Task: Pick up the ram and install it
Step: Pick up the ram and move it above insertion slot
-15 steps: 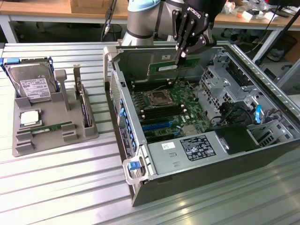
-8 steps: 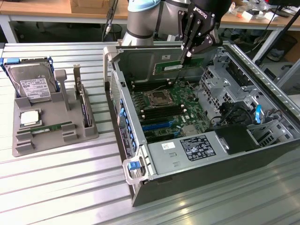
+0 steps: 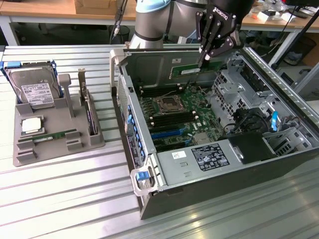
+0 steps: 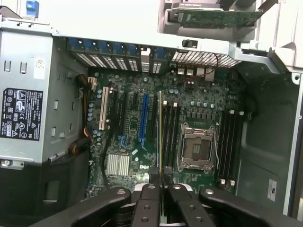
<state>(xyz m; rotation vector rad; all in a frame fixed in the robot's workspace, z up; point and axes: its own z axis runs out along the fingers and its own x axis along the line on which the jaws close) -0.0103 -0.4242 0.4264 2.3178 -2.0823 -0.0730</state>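
My gripper [image 3: 203, 59] hangs over the open computer case [image 3: 279, 149], shut on the ram [image 3: 192, 71], a long thin green stick held level above the motherboard [image 3: 174, 117]. In the wrist view the ram [image 4: 160, 132] shows edge-on as a thin line between the dark fingers [image 4: 147, 195] of the gripper [image 4: 161, 178]. It lies along the black memory slots [image 4: 171, 132] beside the empty processor socket [image 4: 196, 147], still above them. A second green stick of the same kind [image 3: 54, 135] lies in the grey holder [image 3: 30, 154] at the exterior view's left.
The grey holder also carries a hard drive [image 3: 32, 90], a square silver processor [image 3: 31, 124] and an upright expansion card [image 3: 89, 115]. Inside the case are a power supply [image 3: 199, 158], drive cages [image 3: 234, 79] and cables. More slots [image 4: 229, 142] lie past the socket.
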